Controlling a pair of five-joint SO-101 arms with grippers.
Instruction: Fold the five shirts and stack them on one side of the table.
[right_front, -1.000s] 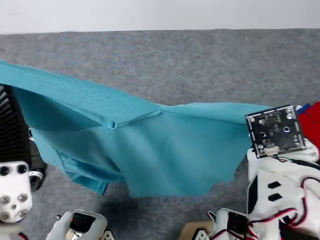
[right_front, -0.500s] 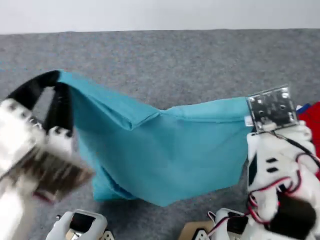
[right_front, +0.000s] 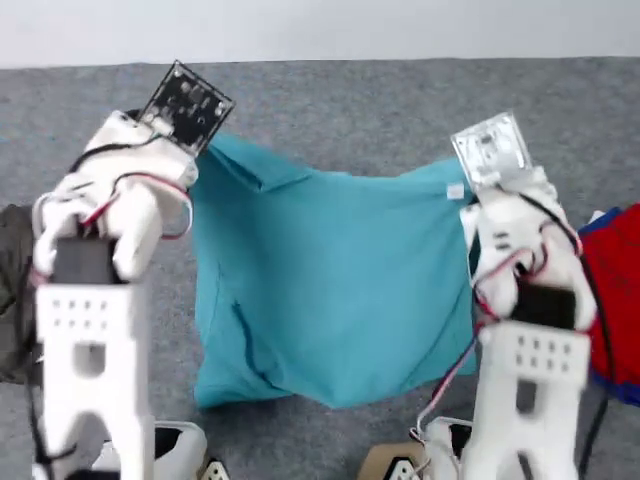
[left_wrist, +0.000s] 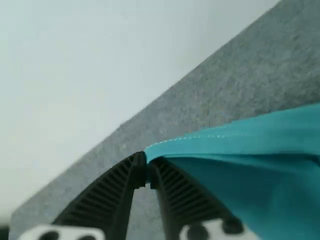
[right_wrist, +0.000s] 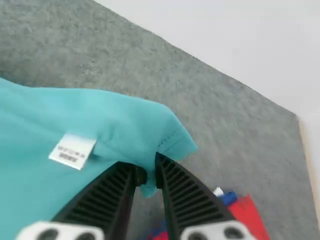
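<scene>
A teal shirt (right_front: 320, 290) hangs stretched between both arms over the grey table (right_front: 340, 110), its lower part resting on the cloth surface. My left gripper (left_wrist: 146, 167) is shut on the shirt's edge (left_wrist: 220, 137) at the far left corner. My right gripper (right_wrist: 150, 172) is shut on the other corner (right_wrist: 170, 142), next to a white label (right_wrist: 72, 150). In the high view the left arm (right_front: 120, 200) stands at the left and the right arm (right_front: 510, 250) at the right.
A red garment with blue trim (right_front: 615, 300) lies at the right edge, also seen as red fabric (right_wrist: 245, 220) in the right wrist view. A dark garment (right_front: 15, 290) lies at the left edge. A white wall borders the table's far side.
The left arm has swung inward and the right arm toward the table's far side, carrying the teal shirt's top edge with them. The shirt now spreads flatter and its lower part lies on the table.
</scene>
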